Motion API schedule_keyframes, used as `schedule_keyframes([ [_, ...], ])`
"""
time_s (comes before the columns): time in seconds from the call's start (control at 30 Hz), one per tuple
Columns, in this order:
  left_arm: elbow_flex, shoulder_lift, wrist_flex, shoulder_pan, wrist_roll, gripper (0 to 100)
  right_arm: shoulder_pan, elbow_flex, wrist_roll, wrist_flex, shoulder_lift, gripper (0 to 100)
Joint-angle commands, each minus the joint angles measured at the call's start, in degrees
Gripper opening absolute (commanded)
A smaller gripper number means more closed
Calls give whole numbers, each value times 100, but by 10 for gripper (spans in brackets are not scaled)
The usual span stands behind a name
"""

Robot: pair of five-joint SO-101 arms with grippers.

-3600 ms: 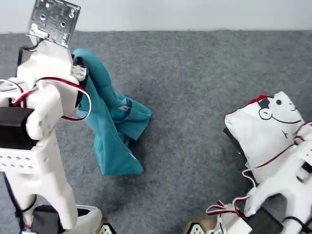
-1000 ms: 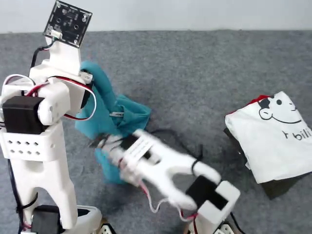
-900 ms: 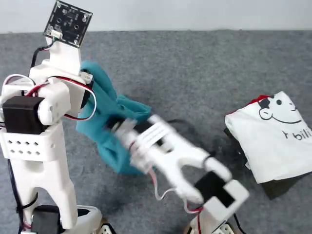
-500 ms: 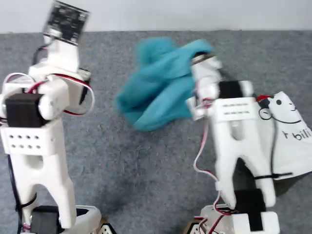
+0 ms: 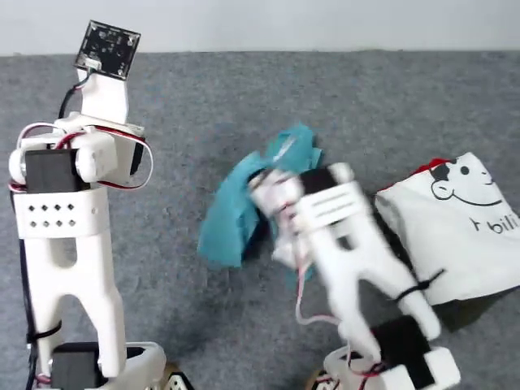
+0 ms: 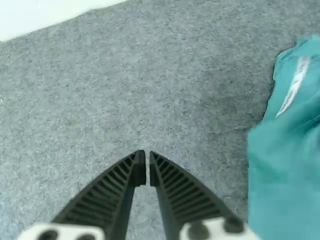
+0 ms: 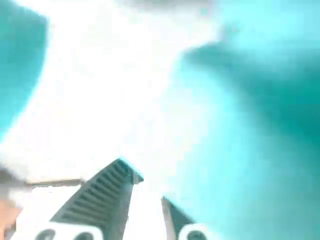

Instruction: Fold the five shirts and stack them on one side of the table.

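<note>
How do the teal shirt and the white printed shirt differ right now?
The teal shirt is crumpled and unfolded; the white shirt is folded flat. The teal shirt is mid-table by the right arm; the white shirt tops a stack at the table's right edge. Both are shirts over the grey table.

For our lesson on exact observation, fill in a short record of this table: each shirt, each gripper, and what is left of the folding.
teal shirt: unfolded, bunched mid-table, draped around the right arm's front end
white shirt: folded, cartoon face print, on top of the pile by the right arm
dark garment: under the white shirt, with a red edge peeking out behind
left gripper: shut, empty, over the bare grey table
right gripper: pressed close against teal cloth
task state: teal shirt not yet folded or stacked
</note>
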Motion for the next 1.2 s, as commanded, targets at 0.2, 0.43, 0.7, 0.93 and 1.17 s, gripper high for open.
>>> schedule_keyframes([
  [0.2, 13, -62, 1204, 440, 149, 15, -497, -695, -703, -1200, -787, 10],
  [0.43, 1305, -62, 1037, 466, 114, 15, -374, -571, -1398, -1648, -426, 10],
  [0.7, 2615, -62, 747, 466, 114, 36, -303, -835, -1732, -2325, 699, 10],
  [0.93, 2624, -62, 642, 466, 141, 77, -75, -1266, -1495, -2360, 2220, 9],
  [1.17, 2633, -62, 589, 466, 141, 77, -1376, -1574, -756, 462, 3064, 44],
])
